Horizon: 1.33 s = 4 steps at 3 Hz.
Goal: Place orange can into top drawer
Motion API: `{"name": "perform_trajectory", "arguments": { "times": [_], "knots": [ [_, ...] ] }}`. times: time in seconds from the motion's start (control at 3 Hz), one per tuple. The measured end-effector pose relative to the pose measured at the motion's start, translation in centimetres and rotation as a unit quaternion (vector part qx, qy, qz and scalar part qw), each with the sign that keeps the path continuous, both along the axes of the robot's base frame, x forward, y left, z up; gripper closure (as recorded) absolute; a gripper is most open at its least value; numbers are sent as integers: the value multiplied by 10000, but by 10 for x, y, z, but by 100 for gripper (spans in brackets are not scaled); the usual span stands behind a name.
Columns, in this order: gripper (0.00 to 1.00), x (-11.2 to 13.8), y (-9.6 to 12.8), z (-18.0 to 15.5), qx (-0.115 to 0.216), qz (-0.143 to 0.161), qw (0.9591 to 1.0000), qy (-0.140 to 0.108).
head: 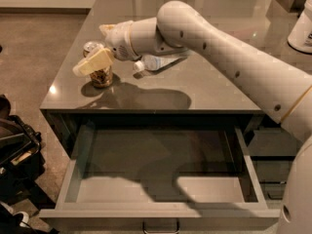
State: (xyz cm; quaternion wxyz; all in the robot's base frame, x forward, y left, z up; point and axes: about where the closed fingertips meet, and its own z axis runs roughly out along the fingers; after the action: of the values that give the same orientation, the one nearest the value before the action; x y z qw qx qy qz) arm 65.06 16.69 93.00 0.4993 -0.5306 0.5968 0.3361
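There's the gripper (96,60), right over the can (101,77) at the left side of the table (146,94). It covers the can's upper body: only the silver top and lower part show, and the lettering is too small to read. Behind the arm (219,52), the bottle (156,62) is mostly hidden, with just its cap end and a strip of label peeking out. The arm itself runs off the right edge. Down low, the drawer (161,209) front is clipped by the bottom edge, its handle (161,225) partly gone. A white container (302,28) is cut at the right, a dark bag (14,150) at the left.
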Motion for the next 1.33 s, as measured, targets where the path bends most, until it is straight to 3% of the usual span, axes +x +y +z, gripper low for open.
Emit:
{"name": "perform_trajectory", "arguments": {
  "times": [0.67, 1.0, 1.33],
  "knots": [
    [0, 0, 11, -17, 113, -37, 9999, 58],
    [10, -2, 13, -26, 127, -70, 9998, 113],
    [28, -2, 13, -26, 127, -70, 9998, 113]
  ]
}}
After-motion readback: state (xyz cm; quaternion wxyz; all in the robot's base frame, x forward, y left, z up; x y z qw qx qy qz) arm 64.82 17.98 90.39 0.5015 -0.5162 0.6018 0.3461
